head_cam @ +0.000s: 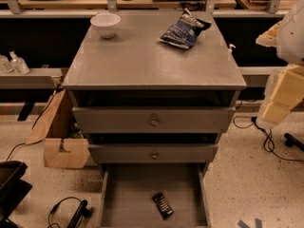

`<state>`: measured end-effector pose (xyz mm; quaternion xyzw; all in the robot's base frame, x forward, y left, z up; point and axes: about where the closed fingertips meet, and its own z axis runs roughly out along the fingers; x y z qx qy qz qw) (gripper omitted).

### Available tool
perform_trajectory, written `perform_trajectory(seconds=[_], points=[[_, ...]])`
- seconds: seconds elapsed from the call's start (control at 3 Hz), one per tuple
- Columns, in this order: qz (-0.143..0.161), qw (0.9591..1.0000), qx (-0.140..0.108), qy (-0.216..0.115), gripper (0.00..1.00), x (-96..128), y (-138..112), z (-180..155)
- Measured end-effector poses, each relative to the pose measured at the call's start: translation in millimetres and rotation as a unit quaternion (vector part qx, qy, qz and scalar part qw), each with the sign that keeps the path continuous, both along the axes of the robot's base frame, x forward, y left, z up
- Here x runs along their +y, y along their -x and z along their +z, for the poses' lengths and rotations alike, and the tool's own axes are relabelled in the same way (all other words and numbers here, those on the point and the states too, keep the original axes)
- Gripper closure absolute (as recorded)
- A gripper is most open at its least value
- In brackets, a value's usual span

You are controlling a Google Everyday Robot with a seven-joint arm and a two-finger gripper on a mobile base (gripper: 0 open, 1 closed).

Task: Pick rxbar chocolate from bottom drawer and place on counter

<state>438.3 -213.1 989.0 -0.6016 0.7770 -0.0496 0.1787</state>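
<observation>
Bar location: rxbar chocolate (163,205) lies flat on the floor of the bottom drawer (124,194), right of centre and toward the front, turned on a diagonal. It touches neither side wall. The drawer is pulled out, and the two drawer fronts (154,121) above it are shut.

Gripper (278,101) sits at the right edge of the view, roughly level with the upper drawers. It is off to the side of the cabinet and well apart from the bar. Open or closed: open. It is not on the bar.

Handling, my read:
- Light, so lift force is no concern.
- Thin and flat, with little height to bite; the gripper has to go nearly to the drawer floor.
- The wrapper looks glossy and probably slick. The bar inside likely has some give but holds its shape.
- Not fragile; a firm squeeze should be fine.

Grasp: come straight down and align to the diagonal. Close across the narrow width at mid-length, not end to end. The side walls look far enough away to clear.

Placement: the counter (142,61) has a white bowl (105,23) back left and a chip bag (184,30) back right. Aim for front-middle, away from both.
</observation>
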Motion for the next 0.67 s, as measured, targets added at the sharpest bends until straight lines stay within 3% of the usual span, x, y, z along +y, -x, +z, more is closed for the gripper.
perform_trajectory(seconds=[0.67], points=[[-0.013, 0.9999, -0.007, -0.005, 0.00, -5.7, -2.2, -6.9]])
